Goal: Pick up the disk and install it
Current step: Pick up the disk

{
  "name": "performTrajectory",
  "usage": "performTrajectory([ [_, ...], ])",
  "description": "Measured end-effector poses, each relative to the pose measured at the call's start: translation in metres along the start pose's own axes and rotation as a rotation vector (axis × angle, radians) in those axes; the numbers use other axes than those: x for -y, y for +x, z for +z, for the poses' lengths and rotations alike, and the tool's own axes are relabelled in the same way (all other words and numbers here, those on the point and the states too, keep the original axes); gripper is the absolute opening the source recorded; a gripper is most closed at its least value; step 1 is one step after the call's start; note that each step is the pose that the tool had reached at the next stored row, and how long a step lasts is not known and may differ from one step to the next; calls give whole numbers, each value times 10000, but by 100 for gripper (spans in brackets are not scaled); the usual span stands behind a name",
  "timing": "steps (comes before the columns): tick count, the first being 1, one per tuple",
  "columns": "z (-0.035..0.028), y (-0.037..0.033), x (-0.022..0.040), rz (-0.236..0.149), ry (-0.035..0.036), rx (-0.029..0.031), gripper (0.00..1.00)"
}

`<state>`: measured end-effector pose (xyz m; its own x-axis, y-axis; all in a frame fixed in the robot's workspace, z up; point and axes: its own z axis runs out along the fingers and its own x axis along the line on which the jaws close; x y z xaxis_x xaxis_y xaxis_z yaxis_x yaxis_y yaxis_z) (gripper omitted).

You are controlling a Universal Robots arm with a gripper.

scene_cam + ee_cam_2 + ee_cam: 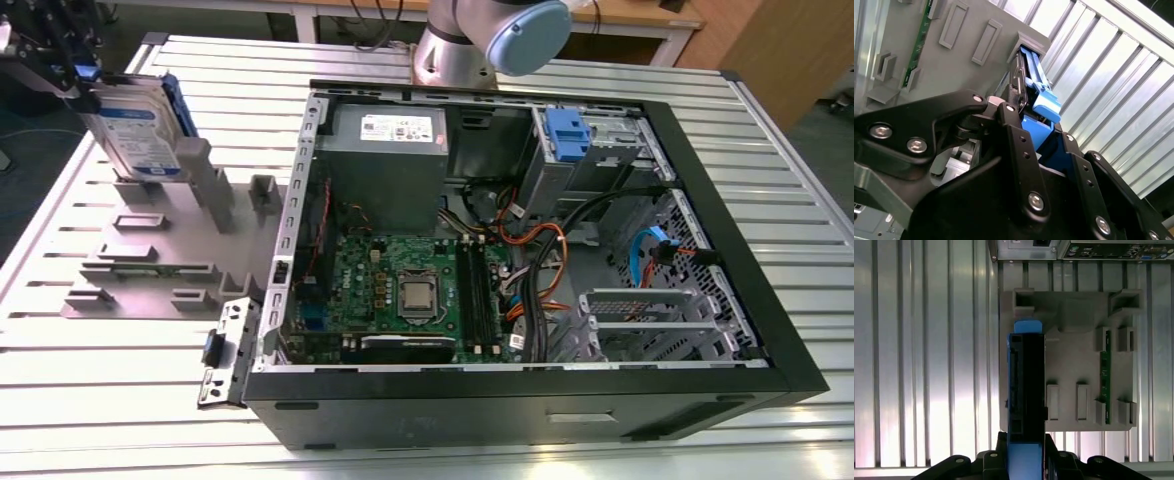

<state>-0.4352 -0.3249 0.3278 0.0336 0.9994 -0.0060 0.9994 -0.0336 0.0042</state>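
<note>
1. Locate the gripper [80, 90] in the upper left of the exterior view, above the slatted metal table [774, 130]. Its jaws are closed on the disk [134, 135].

2. Confirm the hold in both wrist views. In the second wrist view the gripper [1036, 127] has a black finger [1016, 145] on either side of the disk [1030, 75], clamped against the blue side rails. In the first wrist view the disk [1026, 385] appears edge-on and runs straight out from the gripper [1026, 456].

3. Note the attitude of the disk. In the exterior view it stands on edge, nearly upright with a slight lean, and its white-and-blue label faces the camera.

4. Check the lower end of the disk. It sits at the grey fixture plate [160, 260], next to one of the upright posts. The pictures do not show whether that end is seated in the fixture [1074, 340] or just clear of it.

5. Locate the open computer case [747, 300], which fills the centre and right of the exterior view, well apart from the disk. Inside it you see:
   - the green motherboard [400, 290];
   - a grey metal box [387, 160] with a white sticker;
   - a small blue latch piece [567, 135] towards the upper right.

6. The arm's base joint [494, 40] stands at the top centre of the exterior view, behind the case.
</note>
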Motion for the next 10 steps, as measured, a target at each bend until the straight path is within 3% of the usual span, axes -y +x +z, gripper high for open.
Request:
performTrajectory([
  [10, -175, -1, -1, 0, -1, 25, 36],
])
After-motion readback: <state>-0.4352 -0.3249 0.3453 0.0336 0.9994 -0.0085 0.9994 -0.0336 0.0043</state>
